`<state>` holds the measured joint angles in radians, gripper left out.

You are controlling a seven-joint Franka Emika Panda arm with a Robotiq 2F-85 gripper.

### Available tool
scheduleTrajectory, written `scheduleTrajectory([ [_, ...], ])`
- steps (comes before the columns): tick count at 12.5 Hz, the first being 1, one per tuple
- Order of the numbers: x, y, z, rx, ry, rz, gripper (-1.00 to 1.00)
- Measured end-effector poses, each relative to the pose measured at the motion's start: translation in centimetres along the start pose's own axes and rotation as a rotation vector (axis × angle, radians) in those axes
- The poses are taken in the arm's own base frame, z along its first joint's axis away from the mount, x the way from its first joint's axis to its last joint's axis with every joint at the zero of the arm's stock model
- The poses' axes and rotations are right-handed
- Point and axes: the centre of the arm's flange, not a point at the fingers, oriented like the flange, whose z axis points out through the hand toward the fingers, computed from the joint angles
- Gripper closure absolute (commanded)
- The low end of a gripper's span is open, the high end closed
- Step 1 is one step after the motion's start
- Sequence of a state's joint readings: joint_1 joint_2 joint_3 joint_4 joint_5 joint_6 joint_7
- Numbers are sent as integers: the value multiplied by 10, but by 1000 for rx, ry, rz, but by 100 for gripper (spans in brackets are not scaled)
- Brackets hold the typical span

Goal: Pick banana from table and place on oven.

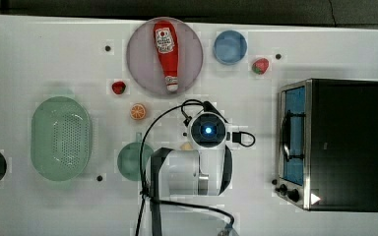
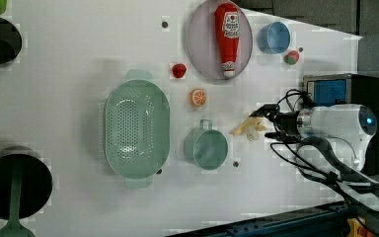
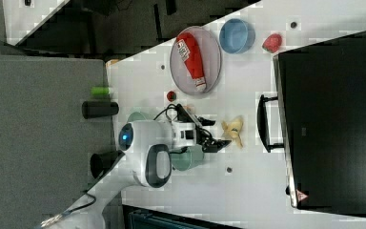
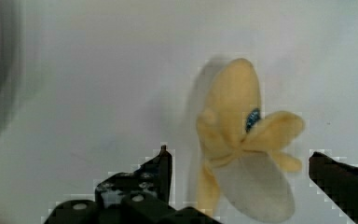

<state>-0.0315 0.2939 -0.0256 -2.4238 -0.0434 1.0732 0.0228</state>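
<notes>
The banana [image 4: 235,140], pale yellow with its peel flaps spread, lies on the white table [image 1: 54,206]. In the wrist view my gripper [image 4: 242,165] is open, with one dark finger on each side of the banana's lower end. The left view has the gripper [image 2: 266,122] just beside the banana [image 2: 249,127], and in the right view the gripper [image 3: 217,132] sits close to the banana [image 3: 233,130]. From the top, my arm covers all but a sliver of the banana [image 1: 187,146]. The oven [image 1: 344,142] stands at the top view's right, its black top bare.
A ketchup bottle [image 1: 166,54] lies on a purple plate [image 1: 142,64]. Around it are a blue bowl [image 1: 230,47], two strawberries [image 1: 118,87] [image 1: 260,66] and an orange slice [image 1: 138,111]. A green cup [image 1: 130,162] stands near the banana, and a green colander [image 1: 61,137] lies further to the top view's left.
</notes>
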Motion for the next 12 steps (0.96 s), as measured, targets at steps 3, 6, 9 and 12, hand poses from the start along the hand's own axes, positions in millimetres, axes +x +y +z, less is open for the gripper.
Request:
scheduleTrajectory([
  [3, -13, -4, 23, -20, -18, -29, -92],
  [6, -24, -9, 43, -23, -23, -56, -18],
  [9, -21, -3, 40, -10, -13, -41, 47],
  [12, -11, 2, 38, 2, -1, -12, 47],
])
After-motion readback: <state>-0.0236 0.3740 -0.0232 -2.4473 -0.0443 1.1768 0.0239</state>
